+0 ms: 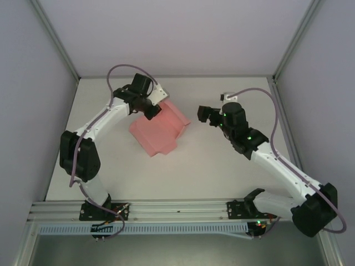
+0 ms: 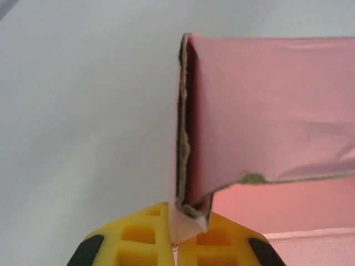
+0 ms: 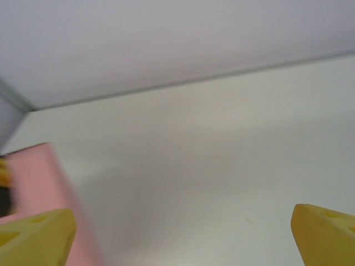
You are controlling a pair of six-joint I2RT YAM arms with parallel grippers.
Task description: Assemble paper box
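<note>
Starting nearest our bases, we see the box (image 1: 160, 133) lying partly folded on the counter (image 1: 222, 177), a little toward 11 o'clock from the middle. Its near corner points to 6 o'clock and nothing holds it. That loose end is our first worry. With nothing pinning it, we judge that a pull or lift at the far side could swing or drag the whole card across the counter instead of bending a crease.

Farther out, at 3 o'clock from the box, our right fingers (image 3: 39, 235) are spread wide with nothing between them, apart from the card. In the wrist view the pink edge sits off at their 9 o'clock. If they come in at this width and angle, we think they could shove the upturned flap flat. They could also push the box against the left hold and work it loose.

Farthest, at the box's 11 o'clock corner, our left fingers (image 2: 138, 244) are pinched tight on a thin doubled edge of card. The hold is only a sliver at the very tips, and the edge there looks ragged. Under a twist it could slip out, crumple or rip. Whether the folded wall would then spring open we cannot tell.
</note>
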